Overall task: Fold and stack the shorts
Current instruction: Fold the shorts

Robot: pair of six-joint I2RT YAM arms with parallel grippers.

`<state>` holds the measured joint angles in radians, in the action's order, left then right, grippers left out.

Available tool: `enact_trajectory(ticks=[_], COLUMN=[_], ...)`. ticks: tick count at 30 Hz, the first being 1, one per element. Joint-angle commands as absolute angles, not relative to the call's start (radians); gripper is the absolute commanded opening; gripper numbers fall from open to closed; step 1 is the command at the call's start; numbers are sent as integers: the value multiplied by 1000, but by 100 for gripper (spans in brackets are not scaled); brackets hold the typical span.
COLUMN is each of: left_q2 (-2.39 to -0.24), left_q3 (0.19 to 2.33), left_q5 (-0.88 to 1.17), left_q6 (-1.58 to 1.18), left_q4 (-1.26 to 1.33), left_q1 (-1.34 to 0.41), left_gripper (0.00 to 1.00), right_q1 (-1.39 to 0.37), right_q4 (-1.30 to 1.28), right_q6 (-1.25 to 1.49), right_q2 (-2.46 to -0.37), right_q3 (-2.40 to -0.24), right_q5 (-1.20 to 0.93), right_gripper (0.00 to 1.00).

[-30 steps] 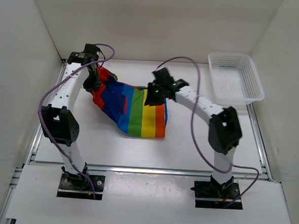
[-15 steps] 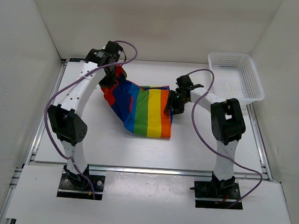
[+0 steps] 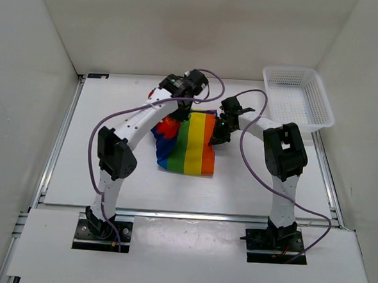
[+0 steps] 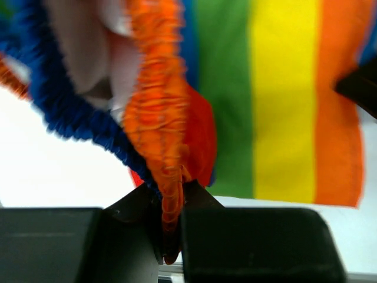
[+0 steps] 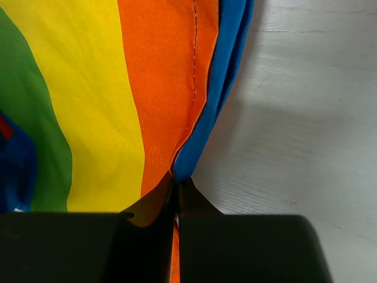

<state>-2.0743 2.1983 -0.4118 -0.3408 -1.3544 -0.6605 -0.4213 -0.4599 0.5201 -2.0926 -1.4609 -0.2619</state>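
Note:
The rainbow-striped shorts [image 3: 192, 145] lie on the white table, partly folded over themselves. My left gripper [image 3: 180, 104] hangs over their upper left part, shut on the gathered orange waistband [image 4: 168, 177], which rises out of its jaws with a blue gathered band beside it. My right gripper [image 3: 216, 135] is at the shorts' right edge. Its jaws are shut on the orange and blue hem [image 5: 187, 159] of the shorts [image 5: 100, 94]. The flat striped part [image 4: 283, 112] shows beyond the left fingers.
A white mesh basket [image 3: 297, 97] stands at the back right corner. White walls enclose the table [image 3: 114, 111] on three sides. Purple cables loop off both arms above the shorts.
My left gripper has carried the waistband from the far left rightwards over the shorts. My right gripper dropped to the right edge, opened, then shut on the hem.

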Motion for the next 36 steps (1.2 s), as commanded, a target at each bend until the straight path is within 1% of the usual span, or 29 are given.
enact_trajectory(ticks=[1, 4, 6, 7, 10, 12, 13, 14, 15, 16, 17, 18, 19, 22, 26, 27, 28, 30, 31, 34, 36], left_q2=[-2095, -2105, -2105, -2096, -2069, -2056, -2045, -2036, -2036, -2025, -2011, -2002, -1991, -1953, -1924, -1910, -1910, -1881, -1856, -1836, -1827], left_q3=[2261, 2261, 2225, 2212, 2175, 2164, 2164, 2164, 2177, 2177, 2177, 2177, 2177, 2177, 2168, 2168, 2157, 2105, 2083, 2019, 1971], left_q5=[-350, -299, -255, -200, -144, -100, -85, -40, -22, -6, 8, 50, 72, 132, 141, 141, 141, 150, 141, 130, 130], left_q6=[-365, -374, -374, -374, -374, -374, -374, -374, -374, -374, -374, -374, -374, -374, -396, -408, -408, -408, -408, -408, -408], left_q4=[-1407, -1361, -1329, -1295, -1253, -1240, -1230, -1230, -1230, -1230, -1230, -1230, -1218, -1189, -1170, -1170, -1170, -1160, -1151, -1140, -1140], left_q1=[-722, -778, -798, -798, -798, -798, -798, -798, -779, -779, -763, -749, -721, -677, -580, -562, -543, -497, -485, -454, -427], left_gripper=[10, 10, 10, 10, 10, 10, 13, 23, 52, 70, 81, 89, 100, 100, 100, 94, 91, 84, 77, 68, 67], right_q1=[-431, -431, -440, -440, -440, -440, -440, -440, -440, -440, -440, -440, -440, -440, -431, -431, -431, -420, -410, -370, -330], right_q4=[-454, -454, -454, -454, -454, -445, -445, -445, -445, -445, -434, -434, -434, -434, -458, -477, -498, -561, -575, -635, -647], right_q6=[520, 520, 529, 529, 529, 529, 529, 529, 529, 529, 529, 529, 529, 529, 516, 515, 497, 477, 463, 454, 445], right_q2=[-2126, -2135, -2135, -2135, -2123, -2112, -2100, -2100, -2088, -2079, -2079, -2068, -2057, -2031, -2003, -1990, -1977, -1942, -1925, -1864, -1820], right_q3=[-1451, -1460, -1460, -1460, -1451, -1442, -1430, -1430, -1421, -1420, -1411, -1411, -1402, -1393, -1384, -1384, -1384, -1394, -1394, -1385, -1375], right_q5=[-252, -252, -252, -252, -252, -241, -229, -229, -229, -218, -218, -209, -200, -190, -161, -150, -108, -49, -17, 119, 150], right_gripper=[0, 0, 0, 0, 0, 4, 8, 13, 16, 19, 24, 30, 33, 47, 54, 54, 61, 63, 66, 66, 66])
